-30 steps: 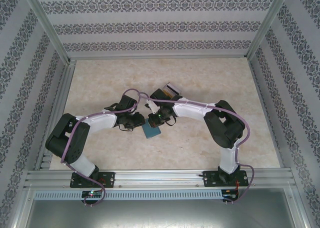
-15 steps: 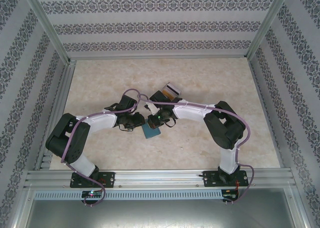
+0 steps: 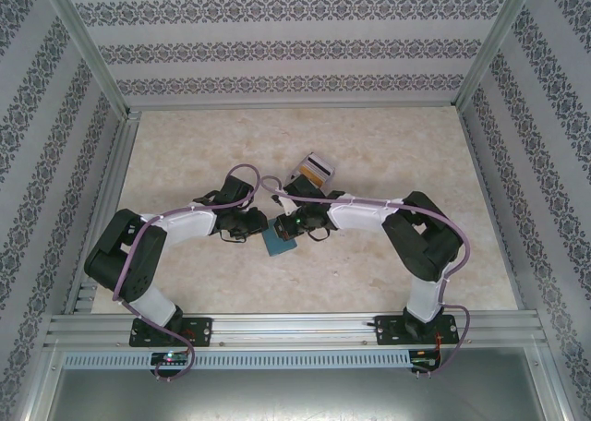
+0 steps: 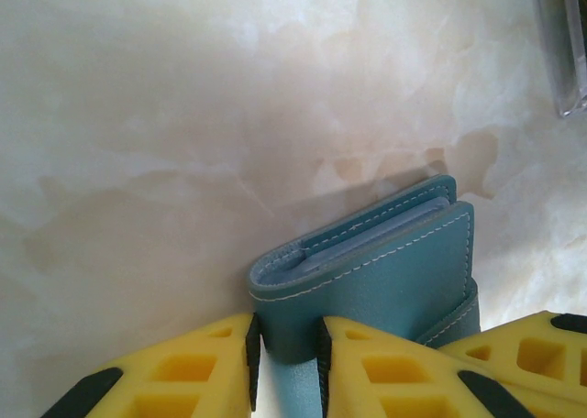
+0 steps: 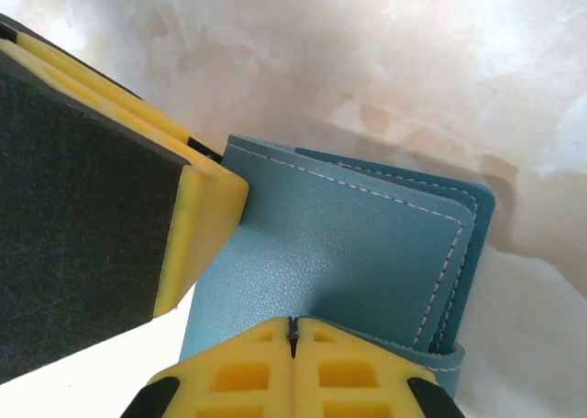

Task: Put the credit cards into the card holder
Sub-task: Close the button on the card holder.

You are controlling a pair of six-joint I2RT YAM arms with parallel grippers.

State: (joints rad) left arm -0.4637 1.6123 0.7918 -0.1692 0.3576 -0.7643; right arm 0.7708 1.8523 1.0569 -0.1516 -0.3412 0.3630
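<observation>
Still clamps card holder [image 3: 278, 243] in left gripper [image 4: 286, 346], narrowly parted, mid-table nearer the near edge. Has tilted right gripper [image 5: 293, 331] (fingers pressed together at the cover), baring clear box [image 3: 314, 170]. Leaves far table [image 3: 416, 144] open.

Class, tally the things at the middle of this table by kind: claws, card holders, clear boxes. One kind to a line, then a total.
2 claws: left claw, right claw
1 teal card holder
1 clear card box
Total: 4
</observation>
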